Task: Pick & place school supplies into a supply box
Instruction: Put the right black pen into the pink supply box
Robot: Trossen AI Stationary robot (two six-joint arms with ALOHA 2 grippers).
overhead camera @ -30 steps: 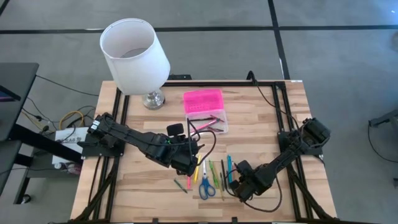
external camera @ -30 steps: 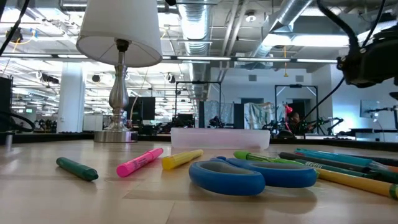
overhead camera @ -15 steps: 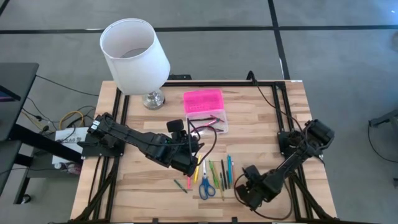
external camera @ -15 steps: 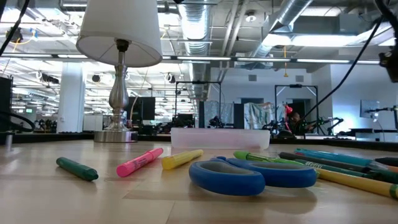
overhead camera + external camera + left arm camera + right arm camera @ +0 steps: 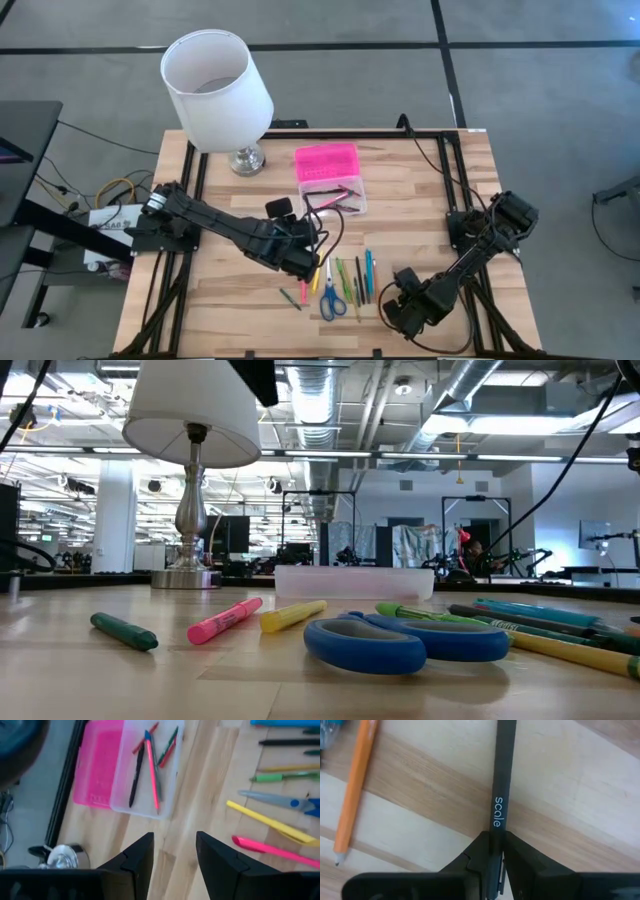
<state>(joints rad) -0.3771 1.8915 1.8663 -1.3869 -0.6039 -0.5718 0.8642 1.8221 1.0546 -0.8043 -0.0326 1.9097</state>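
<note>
Light wood table (image 5: 420,200) carries a lamp (image 5: 245,158) at the back, pencil case (image 5: 335,195) mid-table, pens and markers (image 5: 350,275) plus blue scissors (image 5: 331,297) spread along the front edge.

A: Bright, even overhead light; soft shadows on the desk (image 5: 420,190).
B: Ceiling strips glare in the low view. The scissors (image 5: 405,640) up close look soft; the left wrist view is slightly blurred.

Only thing we can actually read is "scale", in small pale letters on the dark pen (image 5: 504,780), right beside the orange pencil (image 5: 356,785). Marker print is too blurry.
</note>
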